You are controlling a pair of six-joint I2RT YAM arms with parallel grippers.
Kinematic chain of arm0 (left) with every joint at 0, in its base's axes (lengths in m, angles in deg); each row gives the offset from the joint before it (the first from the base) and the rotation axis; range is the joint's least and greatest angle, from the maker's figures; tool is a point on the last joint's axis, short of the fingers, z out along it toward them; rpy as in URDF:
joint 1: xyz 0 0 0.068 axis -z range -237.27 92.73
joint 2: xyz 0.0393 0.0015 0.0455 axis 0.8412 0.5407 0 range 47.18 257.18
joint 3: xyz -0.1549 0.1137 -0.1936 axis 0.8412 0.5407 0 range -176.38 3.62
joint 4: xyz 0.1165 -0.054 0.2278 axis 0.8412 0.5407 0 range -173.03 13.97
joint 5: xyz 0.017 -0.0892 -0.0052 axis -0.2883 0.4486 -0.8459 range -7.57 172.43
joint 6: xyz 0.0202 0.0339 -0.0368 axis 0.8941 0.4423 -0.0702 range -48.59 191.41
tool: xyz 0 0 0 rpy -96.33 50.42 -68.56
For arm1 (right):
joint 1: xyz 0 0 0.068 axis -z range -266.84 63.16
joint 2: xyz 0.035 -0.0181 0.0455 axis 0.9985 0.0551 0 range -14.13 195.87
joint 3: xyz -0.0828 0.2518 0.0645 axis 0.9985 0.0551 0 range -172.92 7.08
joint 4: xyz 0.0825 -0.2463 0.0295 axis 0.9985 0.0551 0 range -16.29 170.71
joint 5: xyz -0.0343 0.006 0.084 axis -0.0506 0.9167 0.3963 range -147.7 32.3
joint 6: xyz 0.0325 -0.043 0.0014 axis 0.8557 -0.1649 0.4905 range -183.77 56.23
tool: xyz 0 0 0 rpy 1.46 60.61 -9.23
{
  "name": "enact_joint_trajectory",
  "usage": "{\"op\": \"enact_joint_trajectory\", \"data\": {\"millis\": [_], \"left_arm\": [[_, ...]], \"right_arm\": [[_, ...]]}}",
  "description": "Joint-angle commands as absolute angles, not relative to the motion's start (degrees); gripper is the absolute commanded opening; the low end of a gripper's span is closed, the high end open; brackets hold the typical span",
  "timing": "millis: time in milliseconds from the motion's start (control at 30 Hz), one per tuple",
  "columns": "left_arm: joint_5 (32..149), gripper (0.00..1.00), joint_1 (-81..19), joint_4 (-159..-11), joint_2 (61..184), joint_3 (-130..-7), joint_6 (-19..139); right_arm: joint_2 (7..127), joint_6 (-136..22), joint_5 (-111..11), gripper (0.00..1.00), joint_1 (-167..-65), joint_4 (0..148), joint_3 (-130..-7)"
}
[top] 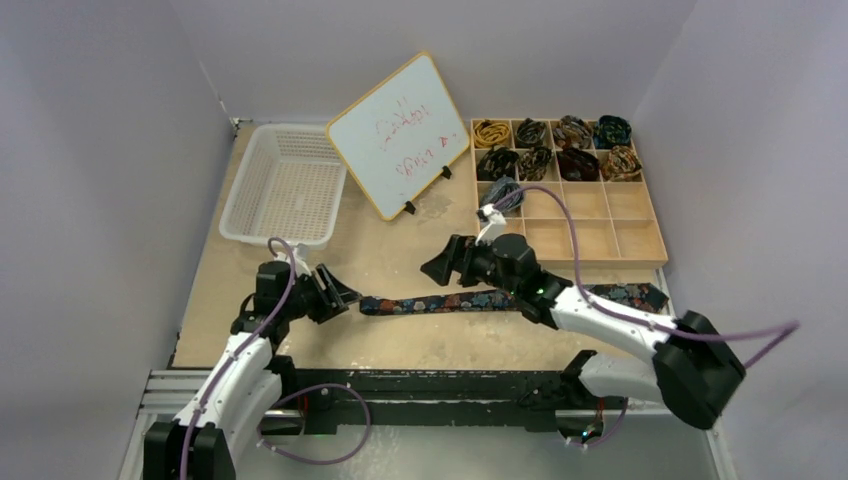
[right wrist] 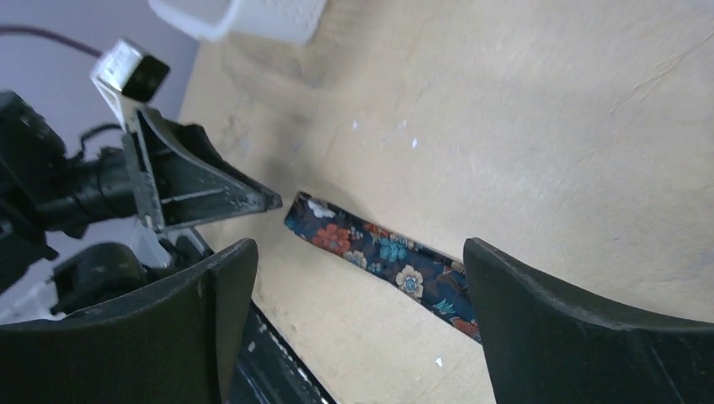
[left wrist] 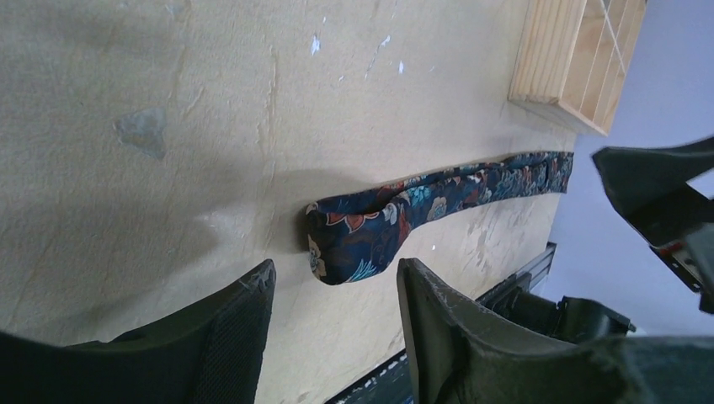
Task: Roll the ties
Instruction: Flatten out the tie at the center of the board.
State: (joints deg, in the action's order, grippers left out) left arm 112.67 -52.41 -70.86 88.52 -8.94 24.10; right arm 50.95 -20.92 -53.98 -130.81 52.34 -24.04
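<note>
The left gripper (left wrist: 337,276) stands partly open with its jaws either side of the near end of the floral tie (top: 420,303), which lies just off the fingertips, and it has hold of nothing. The right gripper (right wrist: 358,252) hangs spread wide above the strip further along, at about 3 o'clock from the left one, also empty. With neither gripper pinning the cloth, the likeliest fault is that the left jaws close short or skewed and nudge the end along the bench (top: 400,345) instead of catching it. That end looks doubled over on itself, so a loose pinch could let the fold spring flat, or start a lopsided coil that telescopes. The right arm crosses over the middle of the strip, and a careless descent could drag it off line. In the top view the tie lies flat, its long axis running 9 to 3 o'clock across the near part of the bench. Its narrow end points to 9 o'clock at the left gripper and its broad pointed end to 3 o'clock. It lies at 6 o'clock from the wooden tray (top: 660,258) of rolled ties (top: 530,132).
</note>
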Motion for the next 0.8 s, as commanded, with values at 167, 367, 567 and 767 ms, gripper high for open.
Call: {"op": "enact_joint_trajectory", "data": {"millis": [167,367,567,767], "left_arm": [[118.08,0.48,-52.52,-79.88,92.74,-6.28,29.24],[118.62,0.47,-51.91,-83.93,96.29,-6.26,30.57],[114.35,0.42,-48.29,-83.18,99.71,-7.89,30.07],[107.88,0.38,-45.58,-79.69,100.25,-8.87,28.12]], "right_arm": [[66.8,-22.58,-38.58,0.72,-131.22,43.0,-28.01],[71.22,-27.18,-39.54,0.64,-133.93,49.46,-33.05],[75.13,-26.85,-40.1,0.61,-136.77,50.42,-35.77],[77.79,-26.31,-40.39,0.58,-139.61,51.33,-37.94]]}}
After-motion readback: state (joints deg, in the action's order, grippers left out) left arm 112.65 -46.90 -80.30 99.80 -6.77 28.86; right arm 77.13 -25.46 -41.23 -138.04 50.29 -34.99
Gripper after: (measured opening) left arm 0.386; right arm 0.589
